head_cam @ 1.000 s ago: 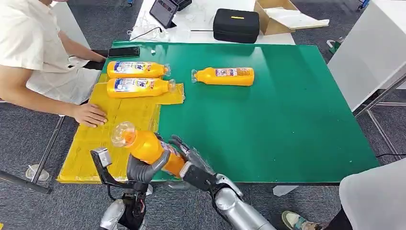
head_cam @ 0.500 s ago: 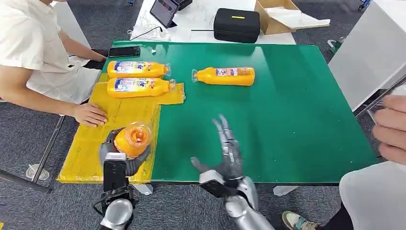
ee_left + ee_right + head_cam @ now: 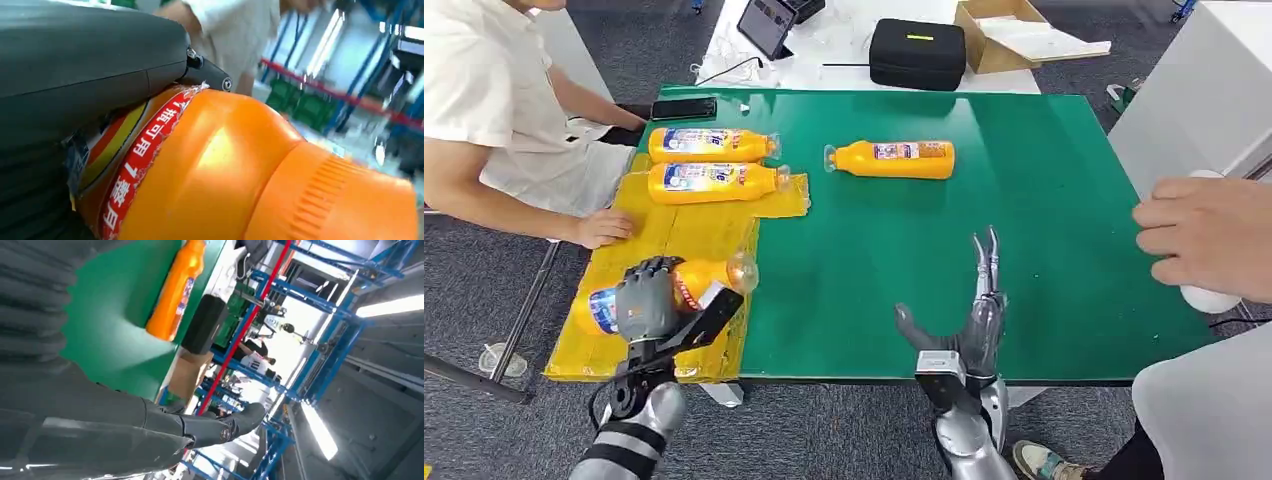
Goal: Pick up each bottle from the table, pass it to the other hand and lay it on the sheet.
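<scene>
Now bottle [image 3: 686,288] in left hand [image 3: 646,301].

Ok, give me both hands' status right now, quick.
Left hand: grips an orange bottle lying sideways over the yellow sheet.
Right hand: open, fingers spread, holding nothing, above the green table.

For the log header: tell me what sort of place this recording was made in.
Probably a robot lab or test area inside an industrial hall: a green work table with staged orange bottles, blue metal racking under strip lights, and a person seated alongside.
</scene>
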Robot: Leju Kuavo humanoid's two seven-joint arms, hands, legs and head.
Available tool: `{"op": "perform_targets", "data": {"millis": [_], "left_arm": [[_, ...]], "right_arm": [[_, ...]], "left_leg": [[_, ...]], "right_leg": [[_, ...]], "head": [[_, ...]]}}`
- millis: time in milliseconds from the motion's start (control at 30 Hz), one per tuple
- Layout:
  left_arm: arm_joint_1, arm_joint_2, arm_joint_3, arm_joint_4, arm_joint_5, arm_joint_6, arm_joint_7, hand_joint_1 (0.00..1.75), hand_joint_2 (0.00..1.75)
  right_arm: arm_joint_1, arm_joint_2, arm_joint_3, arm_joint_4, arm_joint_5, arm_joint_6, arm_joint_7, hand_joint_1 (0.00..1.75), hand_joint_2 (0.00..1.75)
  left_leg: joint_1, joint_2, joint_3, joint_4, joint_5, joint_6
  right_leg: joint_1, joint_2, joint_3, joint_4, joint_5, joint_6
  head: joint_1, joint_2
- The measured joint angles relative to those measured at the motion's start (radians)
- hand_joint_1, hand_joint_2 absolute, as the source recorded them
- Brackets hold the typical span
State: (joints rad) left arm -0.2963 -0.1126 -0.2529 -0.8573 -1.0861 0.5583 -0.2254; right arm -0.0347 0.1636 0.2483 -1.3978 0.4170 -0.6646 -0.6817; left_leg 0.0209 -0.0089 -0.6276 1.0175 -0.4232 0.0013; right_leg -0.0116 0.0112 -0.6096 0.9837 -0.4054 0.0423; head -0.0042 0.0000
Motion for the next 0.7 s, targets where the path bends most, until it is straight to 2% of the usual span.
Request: {"op": "perform_targets", "data": {"millis": [67,100,133,167,200,467,700], "left_arm": [[-0.029,0.001,-0.007,0.049,0.018,-0.048,-0.006,1.75,1.75],[-0.04,0.002,-0.01,0.069,0.023,-0.065,-0.007,1.55,1.75],[-0.049,0.002,-0.01,0.086,0.027,-0.073,-0.008,0.99,1.75],[-0.056,0.002,-0.01,0.095,0.028,-0.077,-0.008,0.07,1.75],[-0.066,0.002,-0.012,0.113,0.03,-0.093,-0.009,0.0,1.75],[-0.124,0.014,-0.039,0.194,0.089,-0.204,-0.047,0.0,1.75],[-0.145,0.029,-0.082,0.211,0.092,-0.332,-0.008,0.0,1.75]], "right_arm": [[-0.008,0.005,0.003,0.013,-0.009,0.014,0.0,0.0,1.75],[-0.011,0.008,0.006,0.02,-0.01,0.018,0.0,0.0,1.75],[-0.014,0.011,0.009,0.026,-0.01,0.02,0.0,0.0,1.75],[-0.015,0.012,0.01,0.029,-0.01,0.021,-0.001,0.0,1.75],[-0.017,0.015,0.012,0.035,-0.012,0.023,-0.002,0.0,1.75],[-0.03,0.027,0.037,0.095,-0.03,0.039,-0.013,0.0,1.75],[-0.037,0.027,0.047,0.133,-0.037,0.058,-0.013,0.0,1.75]], "left_leg": [[0.0,0.0,0.0,0.0,0.0,0.0],[0.0,0.0,0.0,0.0,0.0,0.0],[0.0,0.0,0.0,0.0,0.0,0.0],[0.0,0.0,0.0,0.0,0.0,0.0],[0.0,0.0,0.0,0.0,0.0,0.0],[0.0,-0.001,-0.001,0.0,0.0,0.0],[0.0,-0.001,-0.001,0.0,0.0,0.0]], "right_leg": [[0.0,0.0,0.0,0.0,0.0,0.0],[0.0,0.0,0.0,0.0,0.0,0.0],[0.0,0.0,0.0,0.0,0.0,0.0],[0.0,0.0,0.0,0.0,0.0,0.0],[0.0,0.0,0.0,0.0,0.0,0.0],[0.0,0.0,0.0,0.0,0.0,0.0],[0.0,0.0,0.0,0.0,0.0,0.0]], "head": [[0.0,0.0],[0.0,0.0],[0.0,0.0],[0.0,0.0],[0.0,0.0],[0.0,0.0],[0.0,0.0]]}}
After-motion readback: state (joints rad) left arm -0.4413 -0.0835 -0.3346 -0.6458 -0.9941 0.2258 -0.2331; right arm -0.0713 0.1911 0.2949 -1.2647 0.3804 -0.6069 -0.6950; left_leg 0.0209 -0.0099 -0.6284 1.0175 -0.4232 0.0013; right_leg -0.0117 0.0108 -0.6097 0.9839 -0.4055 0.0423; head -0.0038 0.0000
